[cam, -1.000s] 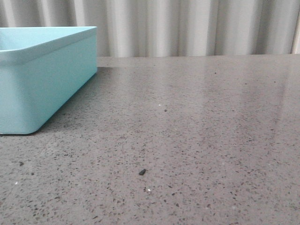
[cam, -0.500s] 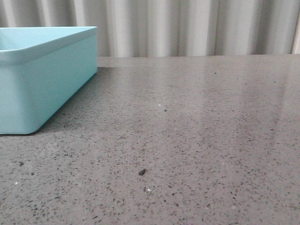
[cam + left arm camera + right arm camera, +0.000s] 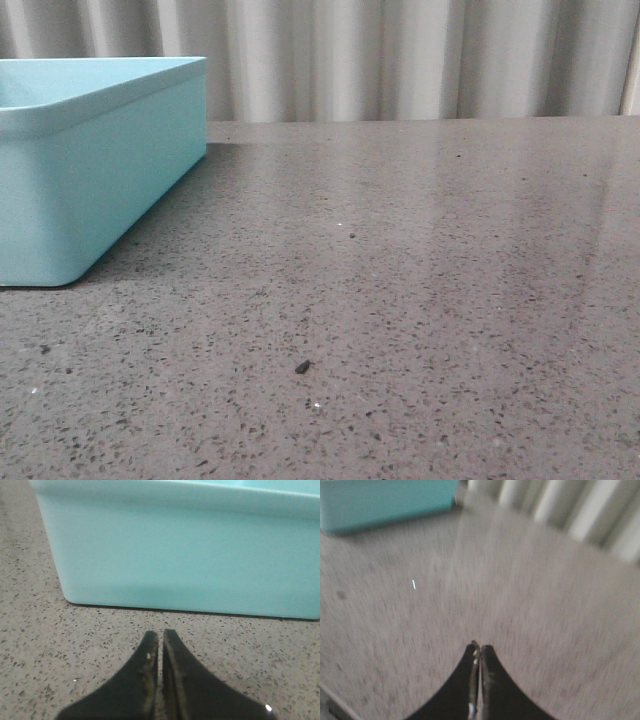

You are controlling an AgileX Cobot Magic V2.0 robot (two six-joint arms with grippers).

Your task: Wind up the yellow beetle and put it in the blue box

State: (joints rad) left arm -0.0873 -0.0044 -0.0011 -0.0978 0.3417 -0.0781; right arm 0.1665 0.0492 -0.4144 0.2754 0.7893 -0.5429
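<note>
Just before the blue box (image 3: 190, 555), left gripper (image 3: 160, 637) low, clenched empty; right gripper (image 3: 478, 650) likewise clenched.

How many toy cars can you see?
0. No toy car shows in any view. One could be hidden inside the blue box, whose inside is out of sight.

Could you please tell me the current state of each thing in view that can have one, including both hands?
blue box: upright on the table, no lid; its inside is mostly hidden.
left hand: shut, holding nothing, low over the table in front of the box wall.
right hand: shut, holding nothing, over bare table; the view is blurred.
yellow beetle: not visible in any view.
</note>
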